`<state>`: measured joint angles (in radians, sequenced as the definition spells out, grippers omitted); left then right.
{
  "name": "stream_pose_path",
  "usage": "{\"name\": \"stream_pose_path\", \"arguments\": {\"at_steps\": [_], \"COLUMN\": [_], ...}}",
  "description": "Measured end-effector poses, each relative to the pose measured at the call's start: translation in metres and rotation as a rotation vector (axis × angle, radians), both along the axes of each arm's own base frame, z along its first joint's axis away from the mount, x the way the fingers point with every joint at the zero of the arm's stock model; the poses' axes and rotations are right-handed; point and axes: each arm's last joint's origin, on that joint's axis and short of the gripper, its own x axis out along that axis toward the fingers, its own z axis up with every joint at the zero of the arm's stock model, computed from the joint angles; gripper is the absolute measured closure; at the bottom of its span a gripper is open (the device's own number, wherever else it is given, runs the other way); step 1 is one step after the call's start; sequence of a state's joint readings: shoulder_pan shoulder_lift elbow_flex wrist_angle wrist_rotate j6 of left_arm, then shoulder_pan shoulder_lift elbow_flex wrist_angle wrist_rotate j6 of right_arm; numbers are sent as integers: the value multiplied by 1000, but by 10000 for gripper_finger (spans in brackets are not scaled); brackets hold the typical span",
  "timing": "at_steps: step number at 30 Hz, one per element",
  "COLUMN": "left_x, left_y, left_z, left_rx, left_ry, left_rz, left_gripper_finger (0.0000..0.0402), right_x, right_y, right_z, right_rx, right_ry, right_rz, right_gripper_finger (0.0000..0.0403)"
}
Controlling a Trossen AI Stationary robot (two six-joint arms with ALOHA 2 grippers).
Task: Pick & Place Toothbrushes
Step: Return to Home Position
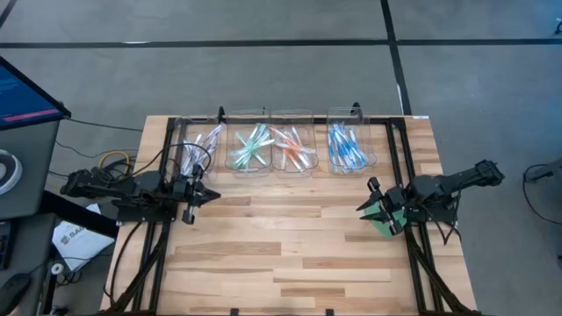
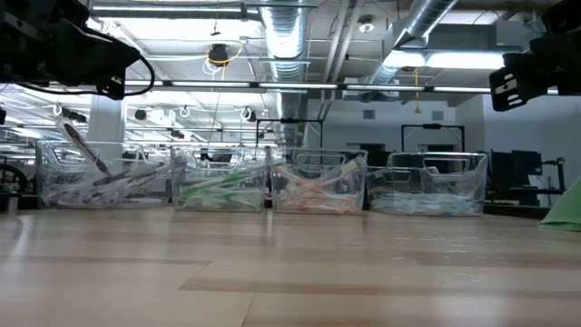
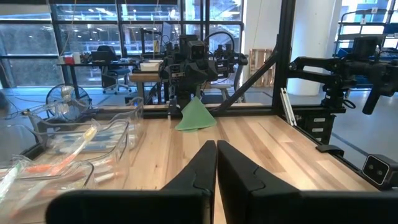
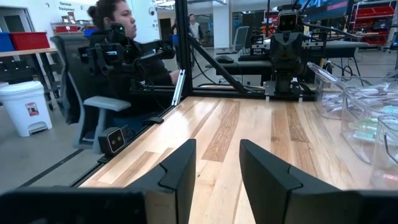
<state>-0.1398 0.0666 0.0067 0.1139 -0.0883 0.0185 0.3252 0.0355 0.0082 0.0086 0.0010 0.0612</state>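
**Grippers hang empty over the boards, toothbrushes all sorted by colour**

Left gripper (image 1: pixel 208 195), its two dark fingers pressed together with nothing between them, hovers over the left side of the pale wooden plank table (image 1: pixel 290 254), just in front of the bins. Right gripper (image 1: pixel 367 198) hangs over the right side. Its fingers are parted with a clear gap and hold nothing. Beneath it stands a peaked green cloth-like piece (image 1: pixel 384 226), near the table's right edge.

Four clear plastic bins stand side by side along the far edge, each holding thin white-handled brushes of one colour:

- The left bin (image 2: pixel 136 154) holds the purple toothbrushes (image 1: pixel 209 140).
- The middle left bin (image 2: pixel 218 159) holds the green toothbrushes (image 1: pixel 250 145).
- The middle right bin (image 2: pixel 318 162) holds the orange toothbrushes (image 1: pixel 294 147).
- The right bin (image 2: pixel 436 163) holds the blue toothbrushes (image 1: pixel 347 147).

No view shows a toothbrush loose on the planks.

On this evidence the sorting looks finished, since every brush in sight sits in a bin with its own colour and neither gripper carries one. What is left appears to be only settling both arms at rest. The green piece is no toothbrush and probably needs no move.
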Motion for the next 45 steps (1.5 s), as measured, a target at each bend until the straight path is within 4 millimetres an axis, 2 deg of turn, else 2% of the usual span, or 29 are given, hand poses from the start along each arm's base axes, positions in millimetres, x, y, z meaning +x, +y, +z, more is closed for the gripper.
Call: {"name": "stream_pose_path", "arguments": {"at_steps": [45], "left_x": [0], "left_y": [0], "left_z": [0], "left_rx": [0], "left_ry": [0], "left_rz": [0], "left_gripper_finger": [394], "right_x": [0], "right_y": [0], "right_z": [0], "right_rx": [0], "right_ry": [0], "right_rz": [0], "right_gripper_finger": [285]}}
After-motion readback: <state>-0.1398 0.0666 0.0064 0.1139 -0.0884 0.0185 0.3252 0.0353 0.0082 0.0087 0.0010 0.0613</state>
